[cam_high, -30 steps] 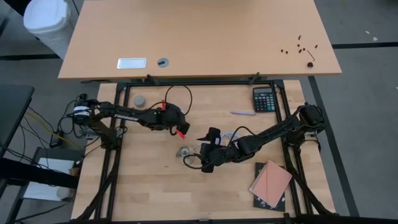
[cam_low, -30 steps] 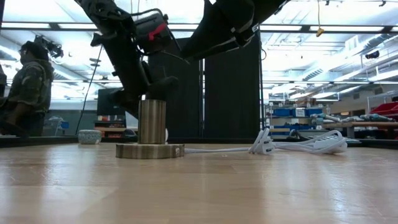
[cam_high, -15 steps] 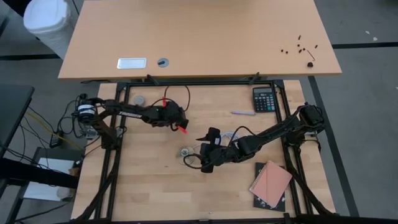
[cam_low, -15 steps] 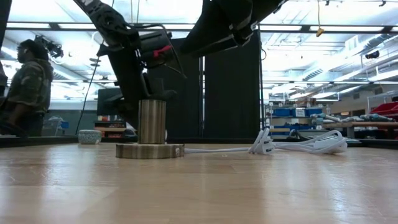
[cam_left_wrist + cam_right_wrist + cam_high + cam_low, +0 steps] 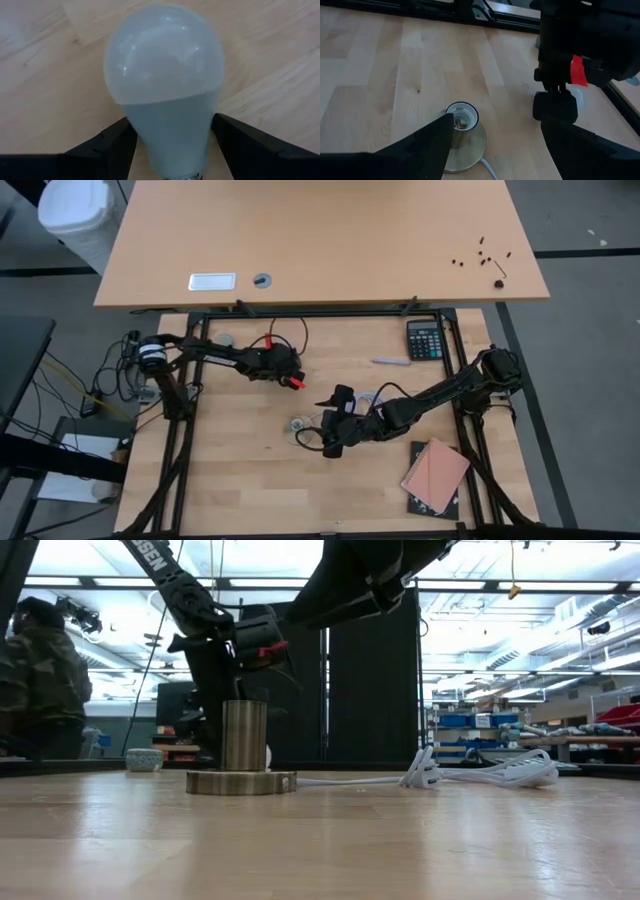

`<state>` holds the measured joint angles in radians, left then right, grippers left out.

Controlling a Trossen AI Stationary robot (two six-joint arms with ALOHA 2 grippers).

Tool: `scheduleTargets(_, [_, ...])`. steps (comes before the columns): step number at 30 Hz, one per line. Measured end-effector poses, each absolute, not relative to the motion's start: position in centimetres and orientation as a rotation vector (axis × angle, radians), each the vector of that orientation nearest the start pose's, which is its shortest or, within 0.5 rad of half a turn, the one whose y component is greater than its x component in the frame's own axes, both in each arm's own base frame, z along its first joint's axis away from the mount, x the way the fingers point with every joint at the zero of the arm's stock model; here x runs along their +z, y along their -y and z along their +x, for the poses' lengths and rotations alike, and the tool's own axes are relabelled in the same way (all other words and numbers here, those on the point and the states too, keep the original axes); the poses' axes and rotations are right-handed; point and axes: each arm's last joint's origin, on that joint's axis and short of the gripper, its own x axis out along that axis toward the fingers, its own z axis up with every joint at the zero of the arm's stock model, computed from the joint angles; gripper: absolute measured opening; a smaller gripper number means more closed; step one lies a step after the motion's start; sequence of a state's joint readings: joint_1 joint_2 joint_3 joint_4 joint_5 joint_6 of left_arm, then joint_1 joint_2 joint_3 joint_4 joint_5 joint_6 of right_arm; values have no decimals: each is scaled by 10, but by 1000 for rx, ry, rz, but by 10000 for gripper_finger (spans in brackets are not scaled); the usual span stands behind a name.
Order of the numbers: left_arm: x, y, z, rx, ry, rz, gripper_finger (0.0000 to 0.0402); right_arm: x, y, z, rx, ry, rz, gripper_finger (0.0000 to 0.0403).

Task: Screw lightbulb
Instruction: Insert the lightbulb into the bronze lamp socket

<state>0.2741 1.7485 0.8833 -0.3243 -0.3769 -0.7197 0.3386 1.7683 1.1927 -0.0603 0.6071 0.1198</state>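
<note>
The white lightbulb (image 5: 162, 80) lies between my left gripper's open fingers on the table's far-left middle. The bulb also shows in the right wrist view (image 5: 578, 98), behind that gripper. The round silvery lamp base (image 5: 297, 423) stands on the table with its open socket (image 5: 462, 115) up, nearer the front than the bulb. Its white cord (image 5: 470, 776) trails toward the right. My right gripper (image 5: 333, 435) is open, high above the base, on its right. My left gripper has the bulb's narrow white neck (image 5: 170, 140) between its two open fingers, one on each side. The fingers come from above, pointing down at the table. The bulb's round dome (image 5: 162, 50) points away from the gripper, along the tabletop. The screw end is hidden between the fingers.
A small grey cap (image 5: 225, 340) lies at the far left. A calculator (image 5: 427, 338) and a pen (image 5: 390, 361) lie at the far right, and a pink notebook (image 5: 436, 472) at the near right. A person (image 5: 40, 680) stands beyond the table.
My left gripper, still open, has come down around the bulb, close to the tabletop. My right gripper and the base have kept still.
</note>
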Motion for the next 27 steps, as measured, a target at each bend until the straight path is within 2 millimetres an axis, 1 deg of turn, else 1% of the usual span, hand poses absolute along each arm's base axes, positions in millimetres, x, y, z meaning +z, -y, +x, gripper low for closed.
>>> scheduleTargets(3, [128, -93, 293, 969, -942, -528, 264, 225, -112, 367, -292, -550, -175, 309])
scheduleTargets(6, [128, -92, 294, 960, -942, -502, 246, 225, -112, 367, -293, -550, -174, 309])
scheduleTargets(15, [129, -89, 296, 923, -940, -483, 151, 224, -111, 367, -290, -558, -190, 309])
scheduleTargets(17, [130, -86, 299, 892, -945, -457, 143, 226, -109, 367, -292, -560, -200, 309])
scheduleTargets(19, [134, -84, 303, 849, -939, -439, 144, 229, -107, 366, -297, -556, -200, 309])
scheduleTargets(22, [149, -77, 311, 780, -893, -413, 157, 238, -101, 361, -318, -564, -208, 309])
scheduleTargets(27, [180, -66, 317, 697, -750, -367, 163, 257, -93, 342, -396, -587, -200, 309])
